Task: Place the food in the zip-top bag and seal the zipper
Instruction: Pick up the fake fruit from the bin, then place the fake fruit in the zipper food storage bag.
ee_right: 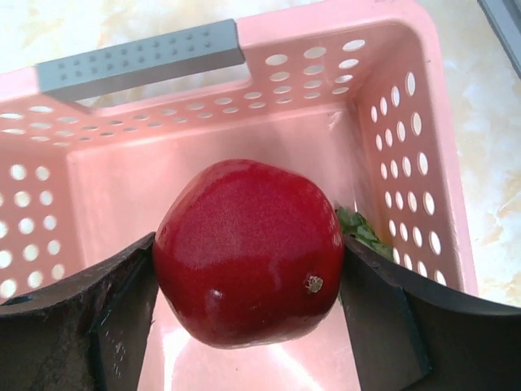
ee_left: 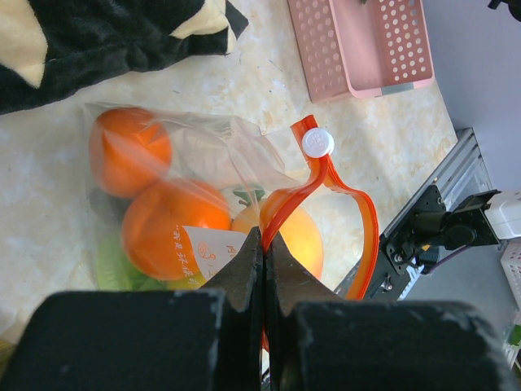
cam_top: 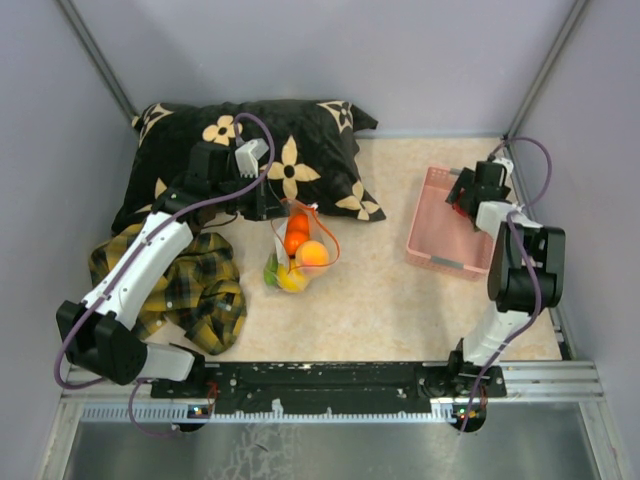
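The clear zip-top bag [cam_top: 295, 255] lies mid-table holding two oranges [ee_left: 172, 226], a lemon and a green piece [ee_left: 114, 265]. Its red-orange zipper strip [ee_left: 305, 183] loops open, with a white slider [ee_left: 317, 143]. My left gripper [ee_left: 264, 244] is shut on the zipper strip at the bag's mouth. My right gripper [ee_right: 248, 269] is shut on the red apple [ee_right: 248, 248] inside the pink basket [ee_right: 407, 122], over the basket's right part in the top view [cam_top: 472, 190]. A green leaf [ee_right: 358, 228] shows behind the apple. The grape bunch is out of view.
A black floral pillow [cam_top: 260, 150] lies at the back left behind the bag. A yellow-black plaid cloth [cam_top: 200, 285] lies at the left under my left arm. The pink basket [cam_top: 445, 235] stands at the right near the wall.
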`<act>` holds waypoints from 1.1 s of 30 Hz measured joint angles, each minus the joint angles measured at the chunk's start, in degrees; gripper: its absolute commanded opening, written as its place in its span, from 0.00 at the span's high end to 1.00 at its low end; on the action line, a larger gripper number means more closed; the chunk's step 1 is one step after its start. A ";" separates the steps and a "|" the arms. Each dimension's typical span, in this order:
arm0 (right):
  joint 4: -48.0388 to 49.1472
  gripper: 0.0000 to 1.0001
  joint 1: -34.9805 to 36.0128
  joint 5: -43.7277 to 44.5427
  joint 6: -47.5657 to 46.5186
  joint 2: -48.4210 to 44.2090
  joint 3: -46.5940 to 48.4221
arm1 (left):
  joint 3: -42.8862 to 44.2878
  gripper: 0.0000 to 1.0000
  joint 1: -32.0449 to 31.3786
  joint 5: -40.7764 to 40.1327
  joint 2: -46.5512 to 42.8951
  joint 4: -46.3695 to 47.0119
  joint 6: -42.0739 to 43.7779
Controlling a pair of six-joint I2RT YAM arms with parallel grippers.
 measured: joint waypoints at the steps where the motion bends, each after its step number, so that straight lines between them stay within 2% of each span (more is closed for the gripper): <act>1: -0.13 0.40 0.00 -0.44 -0.15 -0.94 -0.44 | 0.00 1.00 0.00 0.00 0.00 0.00 0.00; 9: -2.56 0.40 1.36 -4.57 -1.75 -13.75 -5.90 | 0.00 1.00 0.00 0.02 0.00 0.02 0.00; 21: -8.48 0.42 11.98 -10.27 -4.22 -34.32 -8.87 | -0.13 1.00 0.00 0.39 0.00 0.15 -0.02; 26: -11.58 0.42 18.49 -11.37 -5.57 -39.65 -8.85 | -0.17 1.00 0.00 0.42 0.00 0.17 -0.02; 33: -14.49 0.42 29.59 -11.19 -7.23 -42.60 -8.81 | -0.17 1.00 0.00 0.42 0.00 0.17 -0.02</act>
